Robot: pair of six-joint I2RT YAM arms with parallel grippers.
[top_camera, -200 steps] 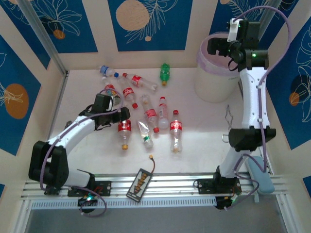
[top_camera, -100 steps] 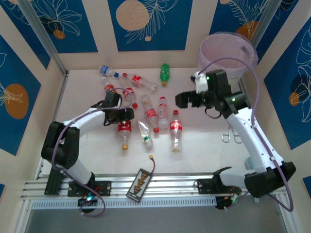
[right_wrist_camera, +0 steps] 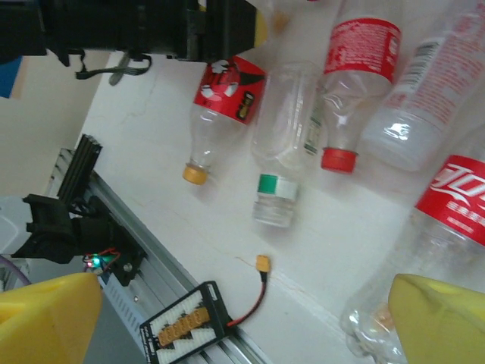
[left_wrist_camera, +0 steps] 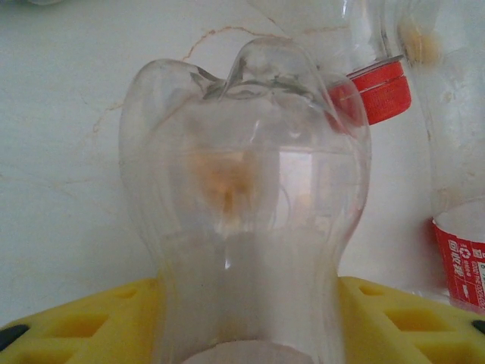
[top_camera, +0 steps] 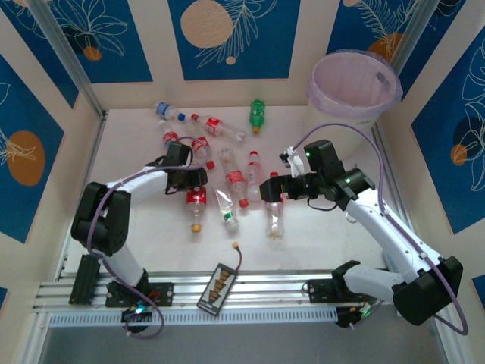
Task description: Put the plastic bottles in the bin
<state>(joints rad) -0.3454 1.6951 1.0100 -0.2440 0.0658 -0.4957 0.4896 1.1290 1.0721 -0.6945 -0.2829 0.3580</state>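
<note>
Several plastic bottles lie scattered on the white table, most with red labels; a green one and a blue-capped one lie at the back. My left gripper sits at the upper end of a red-labelled, orange-capped bottle. Its yellow fingers press both sides of a clear bottle, so it is shut on it. My right gripper hovers open above another red-labelled bottle, with bare table between its fingertips. The bin stands at the back right.
A black board with orange connectors and its red lead lie by the metal rail at the near edge. Cream and blue walls close the table at the back and sides.
My right arm swung from over the bin down and left to the bottles in the middle. My left gripper moved down and closed on a clear bottle.
</note>
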